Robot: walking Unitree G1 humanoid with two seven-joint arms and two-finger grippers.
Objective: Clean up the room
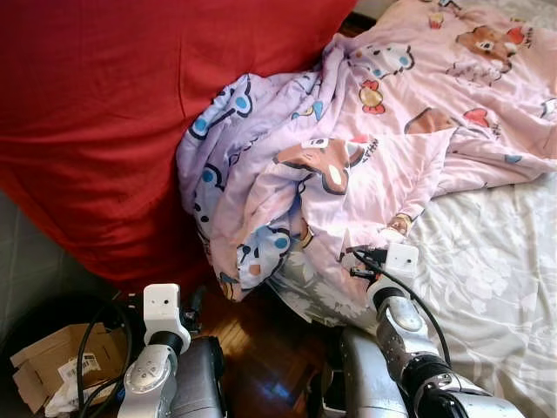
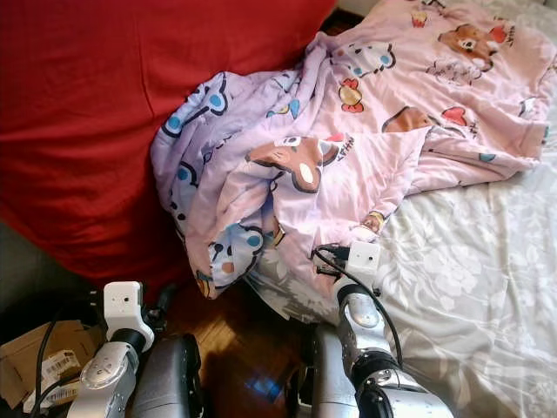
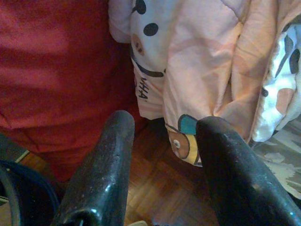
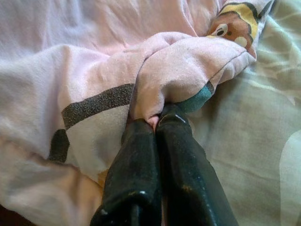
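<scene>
My right gripper (image 4: 157,123) is clenched on a quilt (image 1: 348,157) fold; "WHA" is printed beyond my left gripper (image 3: 162,129), whose jaws are released over the floor (image 3: 160,174).

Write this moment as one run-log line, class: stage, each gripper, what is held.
stage: tidying bed | right gripper: shut on pink cartoon blanket at its edge over the floral sheet | left gripper: open, well above wooden floor, holding nothing
</scene>
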